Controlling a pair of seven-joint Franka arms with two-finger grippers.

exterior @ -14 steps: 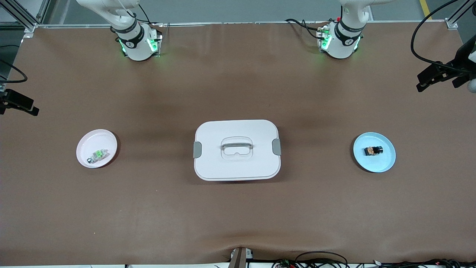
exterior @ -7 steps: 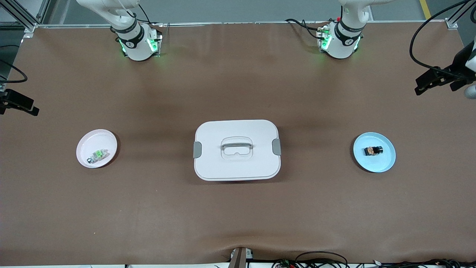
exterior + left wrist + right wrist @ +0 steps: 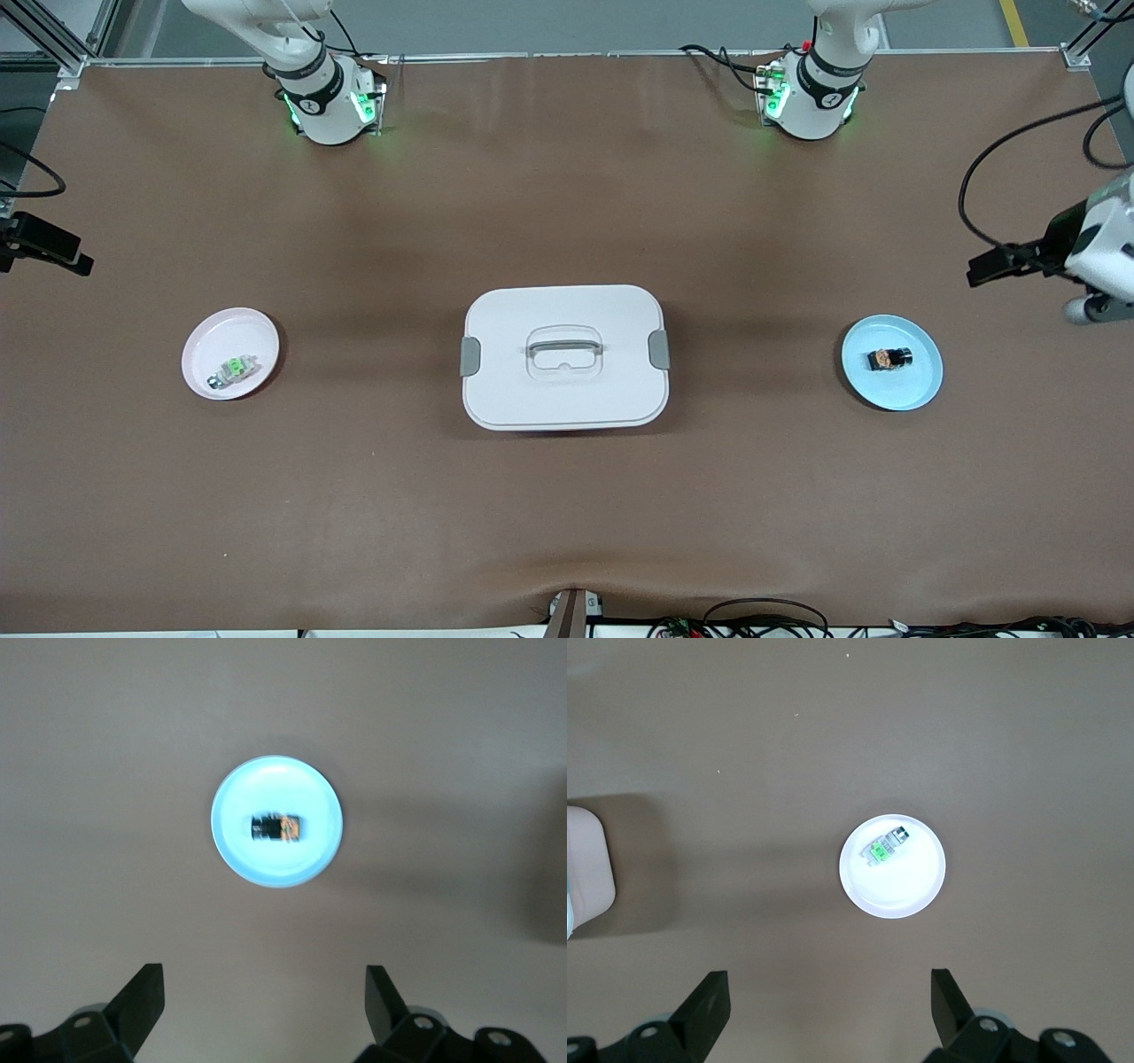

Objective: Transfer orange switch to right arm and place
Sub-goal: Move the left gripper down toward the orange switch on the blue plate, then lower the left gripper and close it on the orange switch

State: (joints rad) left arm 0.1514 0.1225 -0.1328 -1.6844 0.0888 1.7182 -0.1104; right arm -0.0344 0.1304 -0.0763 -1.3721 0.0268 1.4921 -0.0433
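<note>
Both grippers hold their jaws wide apart and empty. The left gripper [image 3: 264, 1005] hangs high over the table at the left arm's end, looking down on the blue plate [image 3: 921, 385] where the orange switch [image 3: 889, 359] lies on its side. The right gripper [image 3: 830, 1008] hangs high over the pink plate [image 3: 205, 341], which holds the green-topped part [image 3: 234, 368]. Between the plates sits a closed white box [image 3: 564, 394].
</note>
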